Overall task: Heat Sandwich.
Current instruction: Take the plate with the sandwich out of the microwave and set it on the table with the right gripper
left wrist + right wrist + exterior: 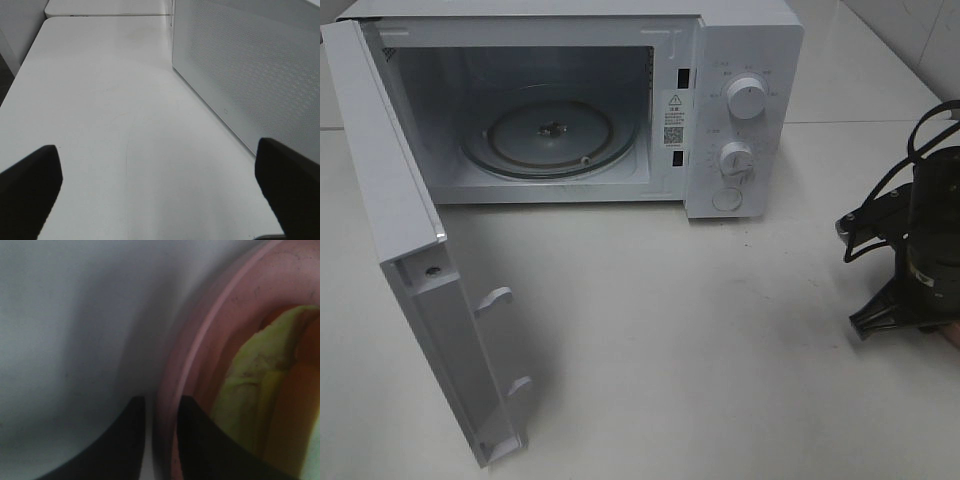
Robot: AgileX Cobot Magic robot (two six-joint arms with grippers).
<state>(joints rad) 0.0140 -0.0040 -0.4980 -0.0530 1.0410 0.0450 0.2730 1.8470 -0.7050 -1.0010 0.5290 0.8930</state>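
At the far right edge of the high view your right arm (910,250) is cut off by the frame, so from there you cannot see its fingertips or what they reach. Its wrist camera fills the gap: the right gripper (161,440) has one dark finger on either side of the raised rim of the pink plate (200,340), the jaws only narrowly apart with the rim between them; whether the fingers actually press the rim is too blurred to tell. On that plate lies the sandwich (265,405), its pale yellow-green layer and orange bread running out of the picture (the close range smears everything soft).

Toward the back of the white table (720,380) stands the microwave (745,110) with its door (410,270) swung fully outward to the left, the door's edge reaching almost to the bottom of the high view. You have a wide bare stretch of tabletop between door and right arm, and the cavity mouth is unobstructed, the glass turntable (550,135) lying bare inside.

Your left gripper (160,195) does not show in the high view; its own camera shows both fingers spread wide with nothing between them, hovering over bare table just beside the microwave's perforated side wall (250,75)
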